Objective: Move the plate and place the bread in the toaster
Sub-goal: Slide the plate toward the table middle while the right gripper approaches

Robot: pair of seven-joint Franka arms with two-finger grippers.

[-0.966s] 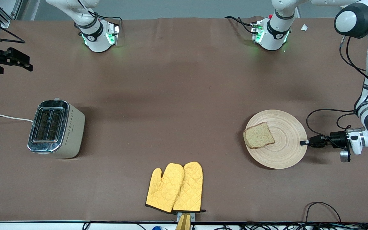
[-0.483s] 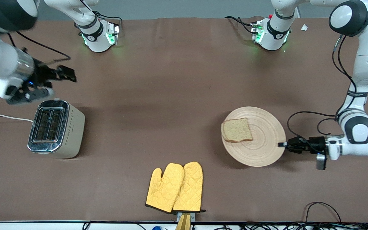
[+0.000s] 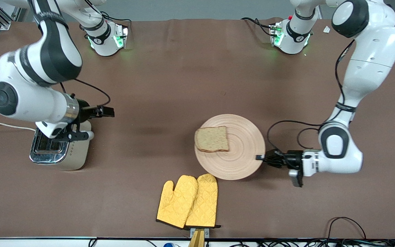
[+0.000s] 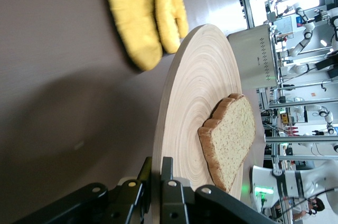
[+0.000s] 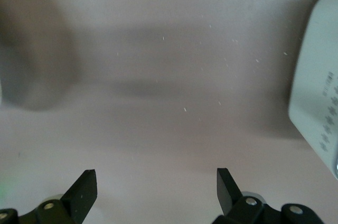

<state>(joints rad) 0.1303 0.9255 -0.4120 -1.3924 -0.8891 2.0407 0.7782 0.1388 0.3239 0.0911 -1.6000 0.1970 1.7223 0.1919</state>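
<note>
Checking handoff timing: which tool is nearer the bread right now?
Left. The left tool grips the wooden plate's rim, with the bread lying on that plate. The right tool is open, up beside the toaster, toward the right arm's end.

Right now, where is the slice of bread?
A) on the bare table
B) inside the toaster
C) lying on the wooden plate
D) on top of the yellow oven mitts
C: the bread lies flat on the plate, whose rim the left gripper grips; the toaster stands apart, toward the right arm's end.
</note>
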